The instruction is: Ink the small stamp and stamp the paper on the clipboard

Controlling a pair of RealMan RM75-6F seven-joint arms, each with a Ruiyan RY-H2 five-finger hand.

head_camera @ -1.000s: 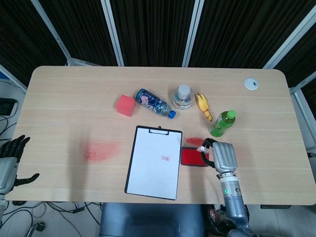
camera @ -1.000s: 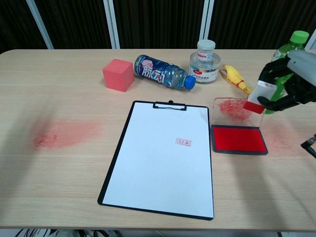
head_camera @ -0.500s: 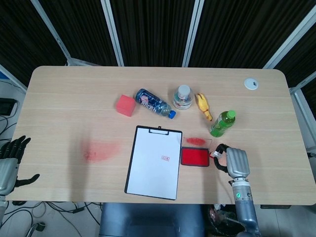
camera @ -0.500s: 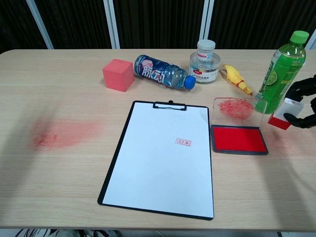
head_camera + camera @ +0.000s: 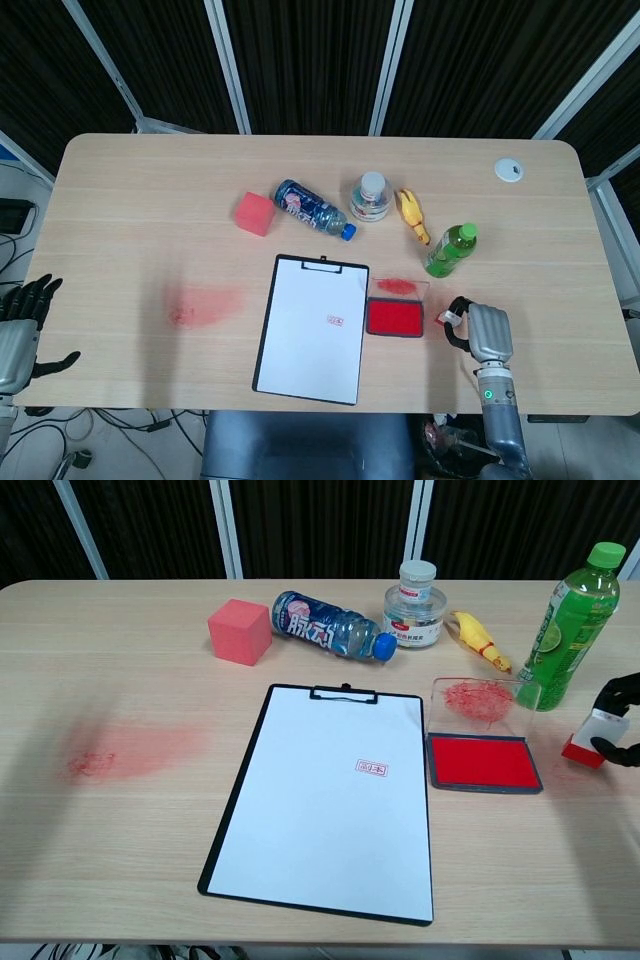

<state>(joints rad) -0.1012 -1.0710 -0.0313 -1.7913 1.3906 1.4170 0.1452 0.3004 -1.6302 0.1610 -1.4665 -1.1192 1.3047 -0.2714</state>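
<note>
My right hand (image 5: 622, 720) pinching small white red-based stamp (image 5: 594, 736), just right of open red ink pad (image 5: 483, 761), stamp base seemingly on table, black clipboard with white paper (image 5: 330, 798) left of pad, my left hand (image 5: 22, 325) fingers apart, holding nothing

right hand (image 5: 484, 331) grips small stamp (image 5: 452, 320) beside ink pad (image 5: 394, 317).

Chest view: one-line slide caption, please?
Right hand sets small stamp beside open ink pad; clipboard paper bears red mark.
</note>
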